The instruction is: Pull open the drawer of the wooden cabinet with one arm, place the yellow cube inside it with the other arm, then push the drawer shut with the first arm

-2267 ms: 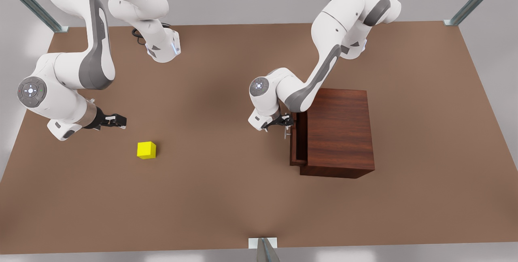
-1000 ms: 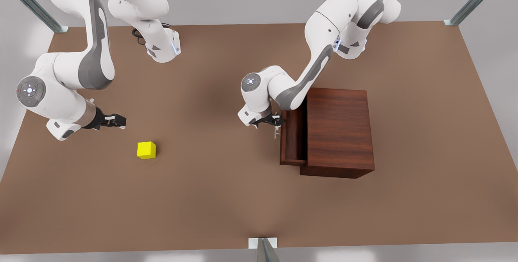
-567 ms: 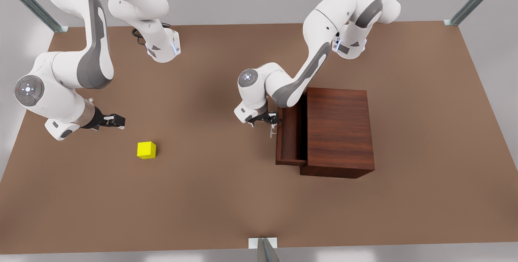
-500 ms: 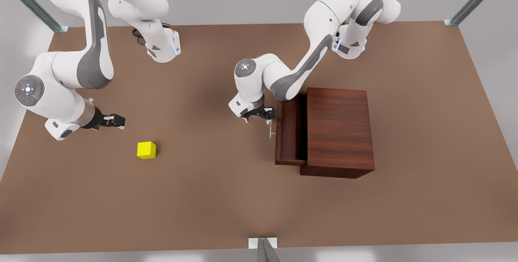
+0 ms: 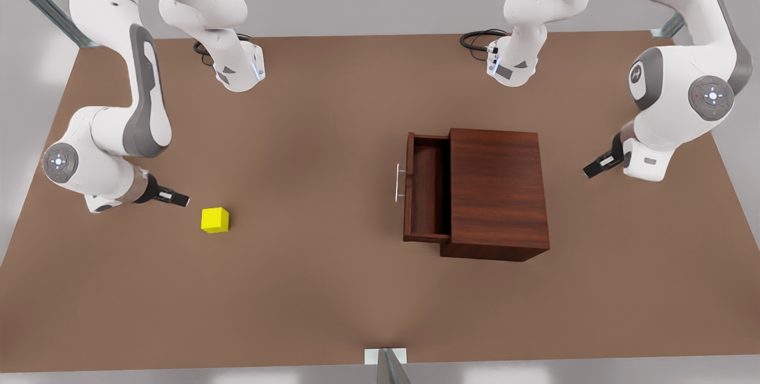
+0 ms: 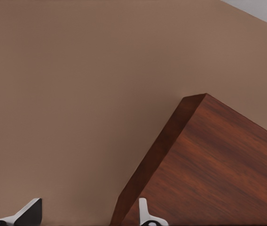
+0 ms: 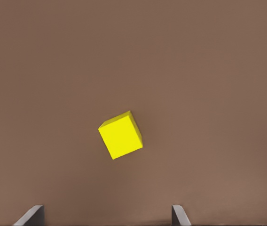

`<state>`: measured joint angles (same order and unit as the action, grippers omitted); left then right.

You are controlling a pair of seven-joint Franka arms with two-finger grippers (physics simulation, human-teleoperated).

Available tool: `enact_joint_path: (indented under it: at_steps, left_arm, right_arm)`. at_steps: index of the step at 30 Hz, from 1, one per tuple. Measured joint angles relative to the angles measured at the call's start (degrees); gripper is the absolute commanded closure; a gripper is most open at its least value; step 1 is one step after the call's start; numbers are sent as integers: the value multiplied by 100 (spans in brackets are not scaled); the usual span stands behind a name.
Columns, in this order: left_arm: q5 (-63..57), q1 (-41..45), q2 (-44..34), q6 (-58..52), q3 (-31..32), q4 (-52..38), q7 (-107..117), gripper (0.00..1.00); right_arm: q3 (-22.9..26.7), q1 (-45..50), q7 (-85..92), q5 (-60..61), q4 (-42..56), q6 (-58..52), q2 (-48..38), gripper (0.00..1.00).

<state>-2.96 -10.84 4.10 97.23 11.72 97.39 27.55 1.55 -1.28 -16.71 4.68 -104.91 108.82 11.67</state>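
Note:
The wooden cabinet (image 5: pixel 499 194) stands on the table, right of the middle in the front view. Its drawer (image 5: pixel 426 188) is pulled out toward the front view's left, with the silver bar handle (image 5: pixel 396 182) free and nothing inside. My left gripper (image 5: pixel 592 171) hangs open on the cabinet's far side, at the front view's right, apart from it; its wrist view looks over an edge of the cabinet (image 6: pixel 208 165) between its fingertips (image 6: pixel 145 214). The yellow cube (image 5: pixel 215 219) lies on the table at the front view's left. My right gripper (image 5: pixel 181 199) is open just beside the cube (image 7: pixel 120 135), not touching it.
The brown table (image 5: pixel 309 289) has bare room between cube and cabinet. Both arm bases (image 5: pixel 240 69) stand at the back edge with coiled cables. Metal frame posts rise at the back corners, and a bracket (image 5: pixel 386 357) sits at the front edge.
The drawer slid further out. My left gripper let go of the handle and swung away to the cabinet's other side. My right gripper dropped closer to the yellow cube.

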Motion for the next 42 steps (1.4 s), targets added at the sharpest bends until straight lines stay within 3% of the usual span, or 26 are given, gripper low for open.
enact_joint_path:
  at_steps: [4, 11, 19, 42]
  left_arm:
    - [113, 230, 284, -26, -11, -755, -504, 0]
    - [160, 315, 376, -97, -7, -810, -1160, 0]
    - [160, 334, 378, -179, 5, -780, -1637, 0]
    - [116, 432, 378, -218, 11, -732, -2189, 0]
  right_arm:
    - [-31, 205, -1139, -2, -530, 987, 63, 0]
    - [57, 114, -2880, -148, -562, 2310, 822, 0]
    - [73, -153, -4221, -181, -1407, 3124, 832, 0]
    - [29, 63, -6007, -163, -1613, 3627, 1299, 0]
